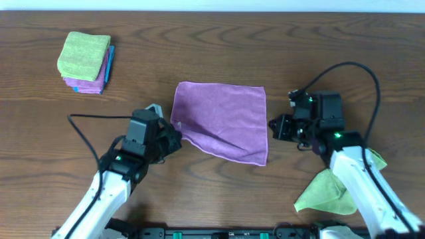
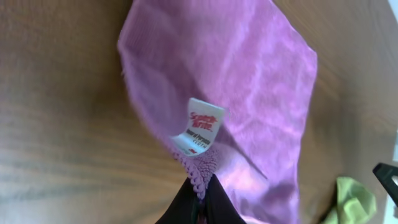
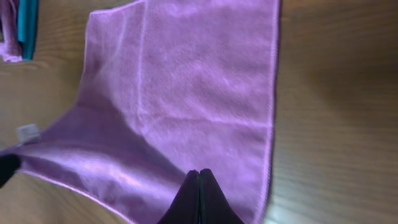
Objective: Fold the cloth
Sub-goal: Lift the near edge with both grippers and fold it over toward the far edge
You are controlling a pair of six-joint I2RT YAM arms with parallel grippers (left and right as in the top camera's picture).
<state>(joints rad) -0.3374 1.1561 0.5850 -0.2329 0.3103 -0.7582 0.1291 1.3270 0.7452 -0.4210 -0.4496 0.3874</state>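
Observation:
The purple cloth [image 1: 222, 119] lies spread in the middle of the table, its left front part lifted and creased. My left gripper [image 1: 174, 136] is shut on the cloth's left front corner. In the left wrist view the hemmed corner [image 2: 200, 171] with its white label [image 2: 199, 127] is pinched between the fingertips [image 2: 200, 193]. My right gripper [image 1: 273, 126] is at the cloth's right edge. In the right wrist view its fingers [image 3: 199, 173] are pressed together over the cloth [image 3: 186, 87], with no fabric seen between them.
A stack of folded cloths [image 1: 85, 63], green on top, sits at the back left; its edge shows in the right wrist view [image 3: 15, 25]. A loose green cloth [image 1: 329, 192] lies at the front right under the right arm, also in the left wrist view [image 2: 351, 202].

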